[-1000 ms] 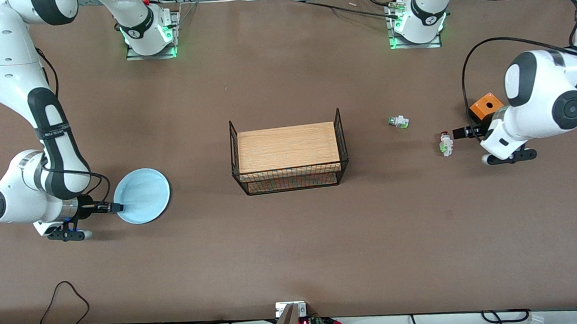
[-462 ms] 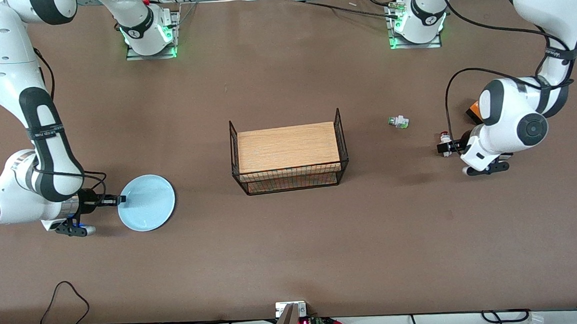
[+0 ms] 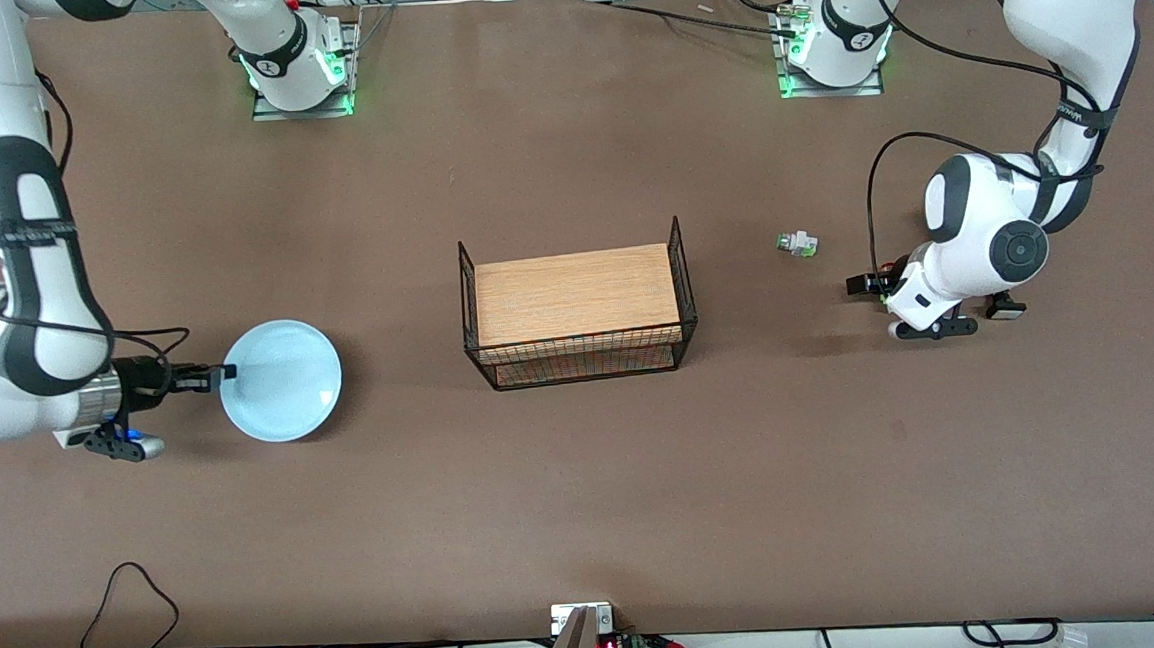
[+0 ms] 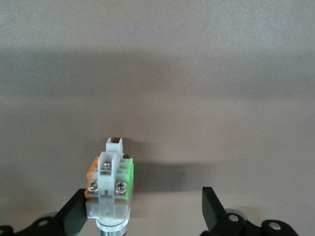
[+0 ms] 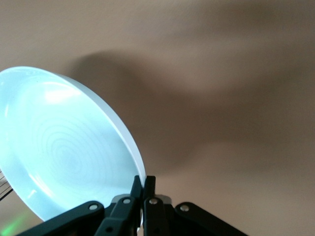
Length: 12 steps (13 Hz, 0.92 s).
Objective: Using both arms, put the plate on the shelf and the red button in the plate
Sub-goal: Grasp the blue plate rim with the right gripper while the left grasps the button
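Note:
The pale blue plate (image 3: 280,380) is held off the table at the right arm's end. My right gripper (image 3: 224,372) is shut on its rim, and the right wrist view shows the thin rim pinched between the fingertips (image 5: 143,184), with the plate (image 5: 64,147) tilted over its shadow. My left gripper (image 3: 865,284) is low over the table at the left arm's end. In the left wrist view it (image 4: 145,199) is open wide around the red button (image 4: 109,182). The white body with its green tab lies against one finger, well apart from the other.
The wire rack with the wooden top (image 3: 575,294) stands mid-table between the two arms. A similar white switch with a green cap (image 3: 795,242) lies on the table between the rack and my left gripper, farther from the front camera.
My right gripper has raised and tilted the plate, shifting it slightly away from the front camera. My left arm has moved toward the rack, its fingers now around the red button.

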Each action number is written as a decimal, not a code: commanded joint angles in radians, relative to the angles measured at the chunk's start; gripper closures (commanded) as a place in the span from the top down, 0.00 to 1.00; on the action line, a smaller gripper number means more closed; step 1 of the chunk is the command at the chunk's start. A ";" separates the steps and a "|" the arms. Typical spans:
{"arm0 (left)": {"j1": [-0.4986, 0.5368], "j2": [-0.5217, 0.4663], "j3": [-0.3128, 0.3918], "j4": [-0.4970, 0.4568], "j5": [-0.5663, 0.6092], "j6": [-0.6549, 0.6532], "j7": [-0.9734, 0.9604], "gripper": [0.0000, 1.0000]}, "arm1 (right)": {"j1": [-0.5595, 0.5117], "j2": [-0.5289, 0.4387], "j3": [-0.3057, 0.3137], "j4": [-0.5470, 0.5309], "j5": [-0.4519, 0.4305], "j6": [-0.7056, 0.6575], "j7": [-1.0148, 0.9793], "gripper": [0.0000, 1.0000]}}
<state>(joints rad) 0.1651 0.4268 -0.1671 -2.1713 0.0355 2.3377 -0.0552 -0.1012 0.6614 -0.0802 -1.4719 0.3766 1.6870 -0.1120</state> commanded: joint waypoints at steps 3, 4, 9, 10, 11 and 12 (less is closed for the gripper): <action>0.050 -0.020 -0.006 -0.021 0.012 0.011 0.083 1.00 | -0.003 -0.117 0.005 0.073 0.016 -0.277 0.141 0.00; 0.054 -0.020 -0.006 -0.021 0.012 0.011 0.086 1.00 | 0.000 -0.135 0.010 0.084 0.018 -0.311 0.175 0.00; 0.054 -0.010 -0.008 -0.033 0.011 0.014 0.084 0.53 | 0.060 -0.271 0.092 0.088 0.044 -0.372 0.489 0.00; 0.054 -0.011 -0.008 -0.033 0.012 0.014 0.084 0.37 | 0.083 -0.295 0.114 0.088 0.044 -0.371 0.565 0.00; 0.054 -0.010 -0.008 -0.033 0.012 0.012 0.083 0.21 | 0.112 -0.308 0.131 0.088 0.045 -0.365 0.637 0.00; 0.053 -0.011 -0.008 -0.033 0.011 0.011 0.071 0.06 | 0.144 -0.316 0.134 0.088 0.045 -0.360 0.697 0.00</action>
<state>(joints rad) 0.2118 0.4270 -0.1689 -2.1908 0.0356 2.3381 0.0127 -0.0049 0.3765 0.0411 -1.3750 0.4125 1.3272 0.4715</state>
